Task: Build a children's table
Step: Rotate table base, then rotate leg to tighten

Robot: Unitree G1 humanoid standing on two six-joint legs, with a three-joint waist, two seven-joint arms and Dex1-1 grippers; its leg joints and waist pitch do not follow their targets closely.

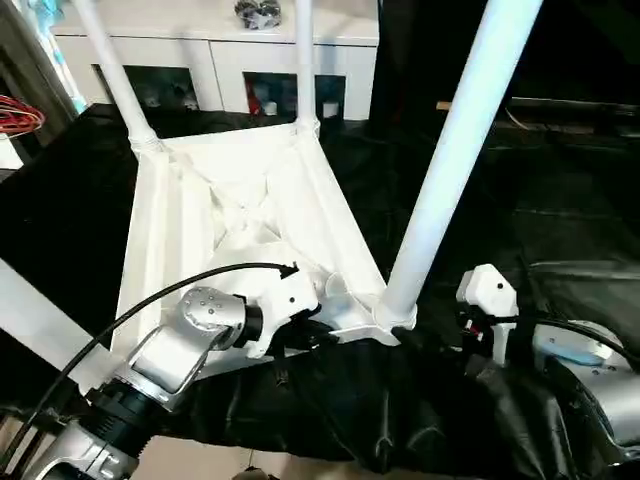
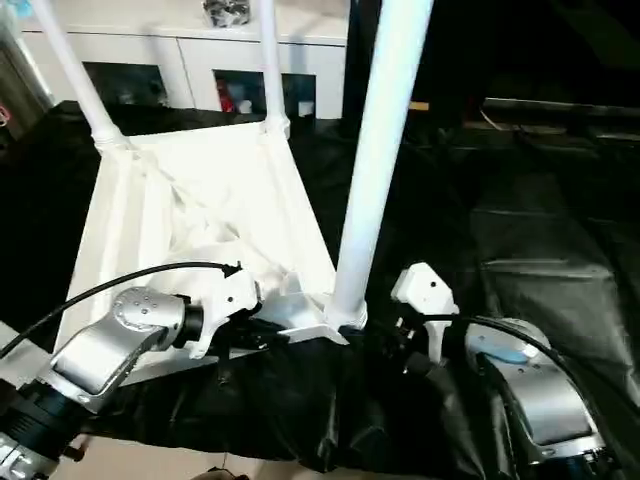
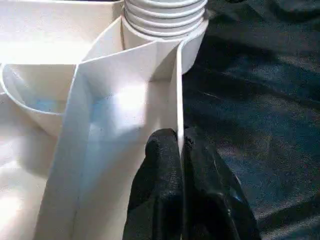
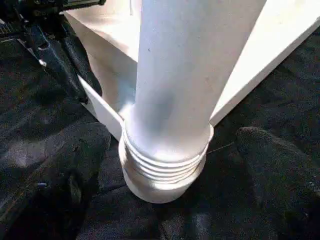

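At the near corner of the upturned children's table (image 1: 240, 215), on the black-draped counter (image 1: 560, 215), the near leg (image 1: 455, 160) stands upright in its corner socket (image 4: 162, 170). Left gripper (image 3: 181, 150) is pinched together on the thin rim wall (image 3: 179, 100) just beside that socket. Right gripper (image 4: 165, 200) fingers (image 4: 280, 165) are spread wide, flanking the leg base without touching; leg axis vertical, right arm nearer
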